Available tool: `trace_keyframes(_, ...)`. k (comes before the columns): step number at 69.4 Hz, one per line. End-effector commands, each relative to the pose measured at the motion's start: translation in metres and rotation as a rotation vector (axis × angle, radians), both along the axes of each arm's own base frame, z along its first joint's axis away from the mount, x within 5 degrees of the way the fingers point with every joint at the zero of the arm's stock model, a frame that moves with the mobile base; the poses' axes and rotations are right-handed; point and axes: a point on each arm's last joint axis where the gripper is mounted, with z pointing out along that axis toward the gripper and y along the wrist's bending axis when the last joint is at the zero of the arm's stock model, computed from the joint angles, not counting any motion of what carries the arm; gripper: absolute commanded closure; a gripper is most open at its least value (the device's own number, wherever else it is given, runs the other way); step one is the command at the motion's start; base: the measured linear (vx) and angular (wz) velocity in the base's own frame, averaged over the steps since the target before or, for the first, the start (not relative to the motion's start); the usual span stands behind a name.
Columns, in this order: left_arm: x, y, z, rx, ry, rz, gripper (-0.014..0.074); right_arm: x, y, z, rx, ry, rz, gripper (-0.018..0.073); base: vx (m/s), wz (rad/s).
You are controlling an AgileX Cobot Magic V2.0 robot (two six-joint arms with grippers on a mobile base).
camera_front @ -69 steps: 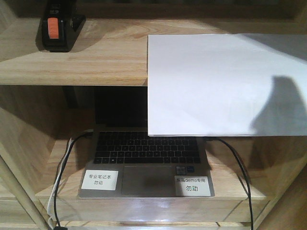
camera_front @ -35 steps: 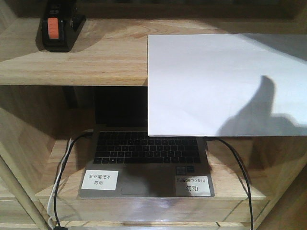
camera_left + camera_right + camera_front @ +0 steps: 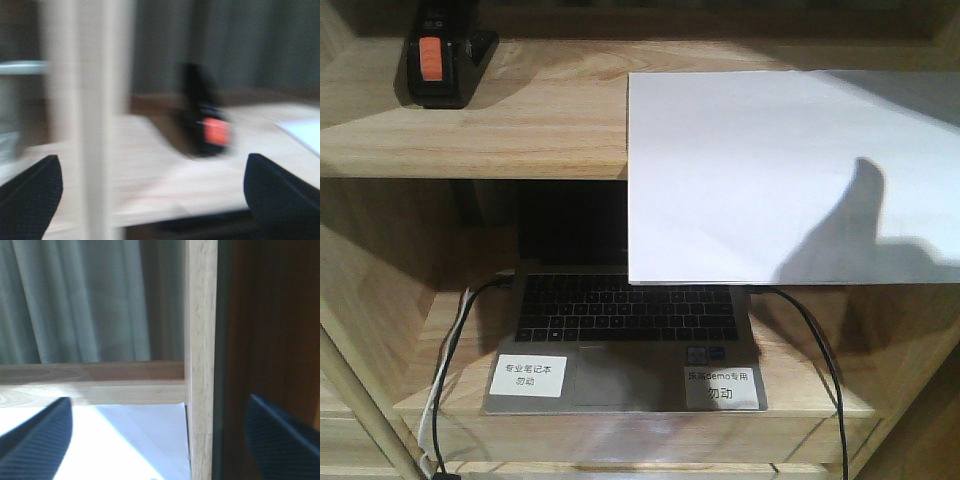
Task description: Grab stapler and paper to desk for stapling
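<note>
Black with an orange-red patch, the stapler [image 3: 442, 55] stands at the far left of the upper shelf [image 3: 540, 110], one stapler only, with nothing touching it. Below, on the lower shelf, lies one open laptop [image 3: 620, 310] with two small printed labels [image 3: 527, 375] on its palm rest and a dark cable [image 3: 450, 350] trailing off each side. Further right, the single sheet of paper [image 3: 790, 175] rests on the upper shelf with its front part hanging over the edge, above the laptop. The one thing that has changed is the shadow [image 3: 850, 235] on the sheet's right side: at first it was nearer the right edge, and now it reaches further left. I take that to mean the right arm has moved over the paper. The left wrist view is smeared, yet it shows the left gripper [image 3: 150, 200] with fingers spread wide and nothing between them, the stapler ahead on the shelf. The right gripper [image 3: 160, 437] is likewise spread and empty, over the paper's far corner beside a shelf post [image 3: 200, 340]. Neither item is grasped yet, and the desk is not in view.
</note>
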Motion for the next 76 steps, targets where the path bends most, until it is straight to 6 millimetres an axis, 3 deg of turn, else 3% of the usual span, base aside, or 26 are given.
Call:
trace_keyframes(1, 0.006, -0.013, 0.010, -0.007, -0.064, -0.124, -0.0106, 0.000, -0.001, 0.013, -0.001, -0.082, -0.008, -0.0020, 0.00, 0.00)
trace_keyframes(14, 0.016, -0.041, 0.007, 0.024, -0.052, -0.338, -0.0101, 0.000, -0.001, 0.013, -0.002, -0.082, -0.008, 0.0068, 0.00, 0.00)
trace_keyframes(29, 0.031, -0.071, 0.006, 0.013, -0.063, -0.461, -0.0099, 0.000, -0.001, 0.013, -0.002, -0.082, -0.008, 0.0132, 0.00, 0.00)
trace_keyframes(51, 0.053, -0.085, 0.008, -0.043, -0.091, -0.437, -0.0087, 0.000, -0.001, 0.013, -0.002, -0.080, -0.008, 0.0184, 0.00, 0.00)
trace_keyframes(76, 0.103, -0.092, 0.057, -0.070, 0.015, -0.155, -0.0080, 0.000, -0.001, 0.013, -0.002, -0.080, -0.008, 0.0199, 0.00, 0.00)
